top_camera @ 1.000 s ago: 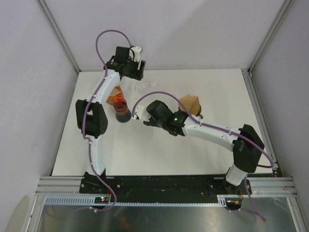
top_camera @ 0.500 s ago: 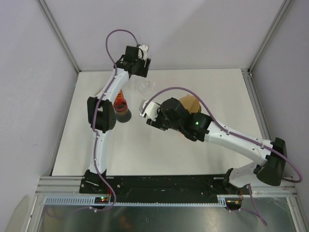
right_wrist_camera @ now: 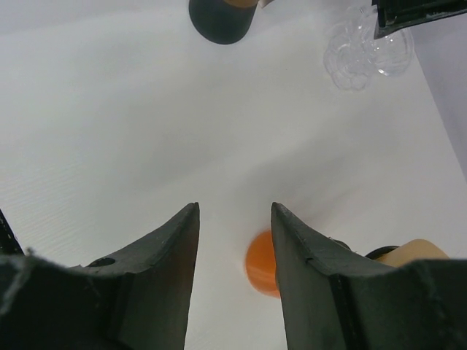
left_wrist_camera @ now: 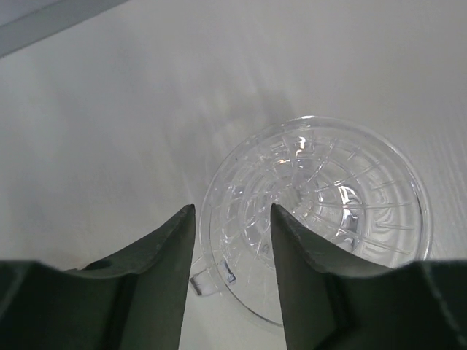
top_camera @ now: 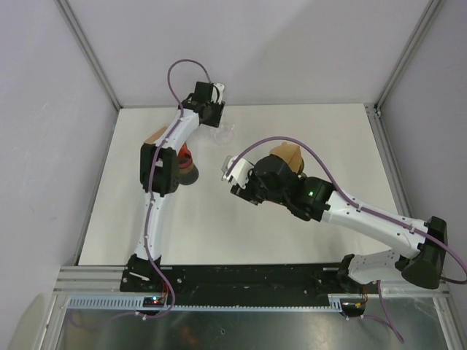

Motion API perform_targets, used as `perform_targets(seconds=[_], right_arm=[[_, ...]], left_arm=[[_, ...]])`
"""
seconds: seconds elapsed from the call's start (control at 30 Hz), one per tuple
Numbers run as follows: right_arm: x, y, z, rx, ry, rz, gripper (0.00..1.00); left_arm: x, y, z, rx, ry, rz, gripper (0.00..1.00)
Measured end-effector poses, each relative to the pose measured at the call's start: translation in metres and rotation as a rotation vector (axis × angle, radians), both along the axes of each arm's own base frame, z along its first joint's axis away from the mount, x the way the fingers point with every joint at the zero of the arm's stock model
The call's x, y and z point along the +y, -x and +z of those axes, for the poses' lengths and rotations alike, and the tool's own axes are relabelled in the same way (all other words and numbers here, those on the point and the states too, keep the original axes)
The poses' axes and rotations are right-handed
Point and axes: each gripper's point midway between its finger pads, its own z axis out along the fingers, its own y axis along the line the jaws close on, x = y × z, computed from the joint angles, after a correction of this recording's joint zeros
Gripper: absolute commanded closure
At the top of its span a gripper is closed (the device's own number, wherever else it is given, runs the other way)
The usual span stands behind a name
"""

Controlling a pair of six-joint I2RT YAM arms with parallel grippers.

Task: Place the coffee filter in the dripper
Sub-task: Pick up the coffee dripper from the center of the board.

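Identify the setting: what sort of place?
Probably a robotics lab cell: a white table walled by plain panels on aluminium framing, with a left arm and right arm bolted at its near edge.

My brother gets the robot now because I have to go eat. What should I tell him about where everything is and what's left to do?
Left gripper: open, with its fingers on either side of the near rim of the clear dripper. No grip on it yet.
Right gripper: open, holding nothing.
Coffee filter: a brown paper cone beside the right arm, partly hidden by it and well apart from the dripper.
Done: the left arm has reached the dripper, which is empty.
Left to do: pick up the filter and set it in the dripper.
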Motion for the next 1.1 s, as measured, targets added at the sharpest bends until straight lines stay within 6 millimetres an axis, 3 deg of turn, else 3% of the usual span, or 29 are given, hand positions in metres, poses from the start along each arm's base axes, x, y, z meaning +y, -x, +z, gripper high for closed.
perform_targets(seconds=[0.13,0.2,0.43,0.63,0.73,0.87,1.0,1.1], right_arm=[[-0.002,0.003,0.001,0.004,-0.011,0.004,0.51],[-0.002,0.004,0.002,0.004,-0.018,0.005,0.51],[-0.003,0.005,0.004,0.014,-0.031,-0.003,0.49],[-0.007,0.003,0.015,0.019,-0.089,-0.057,0.4],[-0.011,-0.003,0.033,0.023,-0.184,-0.12,0.32],[-0.018,-0.018,0.063,0.027,-0.352,-0.228,0.22],[-0.025,-0.038,0.085,0.034,-0.49,-0.344,0.16],[-0.028,-0.055,0.096,0.054,-0.55,-0.416,0.11]], left_arm=[[-0.002,0.002,-0.01,0.026,0.021,-0.001,0.88],[-0.008,0.002,-0.009,0.029,0.061,-0.012,0.97],[-0.024,0.006,0.015,0.017,0.171,-0.048,1.0],[-0.024,0.045,0.026,0.107,0.237,-0.084,1.0],[-0.022,0.065,0.055,0.106,0.283,-0.109,1.0],[-0.018,0.098,0.11,0.057,0.347,-0.154,1.0],[-0.016,0.142,0.166,-0.018,0.398,-0.215,1.0],[-0.014,0.177,0.195,-0.062,0.424,-0.258,1.0]])
